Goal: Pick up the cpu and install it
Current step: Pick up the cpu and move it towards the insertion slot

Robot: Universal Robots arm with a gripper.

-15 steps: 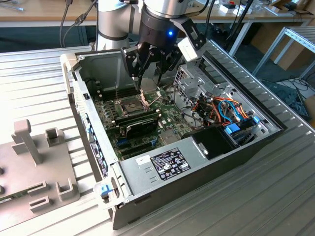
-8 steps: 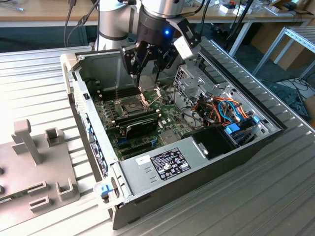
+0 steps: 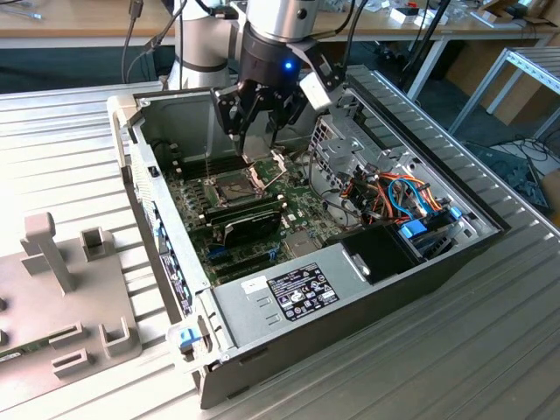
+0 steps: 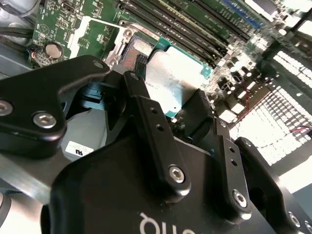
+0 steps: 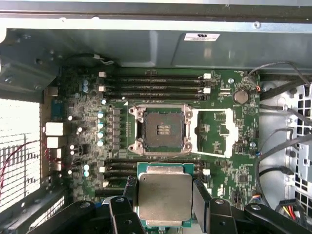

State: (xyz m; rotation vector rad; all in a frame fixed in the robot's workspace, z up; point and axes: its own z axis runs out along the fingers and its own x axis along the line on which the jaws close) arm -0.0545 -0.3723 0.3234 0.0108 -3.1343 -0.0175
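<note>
Black robot gripper (image 5: 165,185) with its fingers (image 5: 201,195) clenched on the small square cpu (image 5: 165,201) with a dull silver-grey metal top, held over the green motherboard (image 5: 222,161) near its open silver-framed socket (image 5: 162,129).

The cpu (image 4: 173,78) is clamped by its edges between the black fingers (image 4: 146,112) of the gripper (image 4: 165,92), over the green motherboard (image 4: 73,22). Part of the silver socket frame (image 4: 127,35) is seen just beyond the chip, with long black memory slots (image 4: 195,27) beside it and a coin battery (image 4: 52,50) nearby.
</note>
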